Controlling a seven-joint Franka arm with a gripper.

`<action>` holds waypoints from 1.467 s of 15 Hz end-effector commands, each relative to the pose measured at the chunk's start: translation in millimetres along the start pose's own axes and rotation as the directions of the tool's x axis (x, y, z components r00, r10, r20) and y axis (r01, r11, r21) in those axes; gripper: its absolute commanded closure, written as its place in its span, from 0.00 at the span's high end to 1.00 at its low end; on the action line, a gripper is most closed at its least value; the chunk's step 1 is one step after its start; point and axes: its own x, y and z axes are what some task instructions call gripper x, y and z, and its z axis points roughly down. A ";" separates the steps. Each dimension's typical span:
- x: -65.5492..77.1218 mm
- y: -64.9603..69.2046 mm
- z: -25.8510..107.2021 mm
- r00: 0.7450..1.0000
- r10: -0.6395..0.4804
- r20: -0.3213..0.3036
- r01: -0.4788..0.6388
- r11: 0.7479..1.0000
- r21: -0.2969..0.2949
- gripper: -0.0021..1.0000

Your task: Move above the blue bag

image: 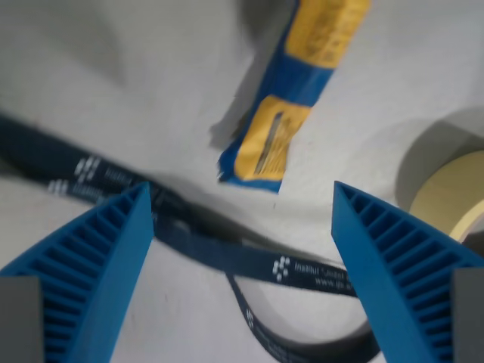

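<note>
We see our gripper spread wide, holding nothing. The blue bag lies at twelve o'clock beyond the fingers, a dark strap crossing below it.

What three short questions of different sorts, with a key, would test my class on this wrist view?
1. True or false: the gripper is shut on the blue bag.
2. What lies under the gripper? A) a dark printed lanyard B) a red cup C) a spoon
3. Fill in: the tape roll sits at the wrist view's ____ edge.

Key: 1. False: the jaws stand apart and empty, the bag lying beyond the fingertips. 2. A, the lanyard. 3. right.
</note>
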 end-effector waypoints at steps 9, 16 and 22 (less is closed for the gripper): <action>32.8 21.9 27.6 0.919 0.394 0.020 -0.394 0.919 0.022 1.00; 43.0 28.6 38.0 0.920 0.391 0.012 -0.391 0.920 0.021 1.00; 45.9 30.2 41.1 0.935 0.356 0.010 -0.356 0.934 0.023 1.00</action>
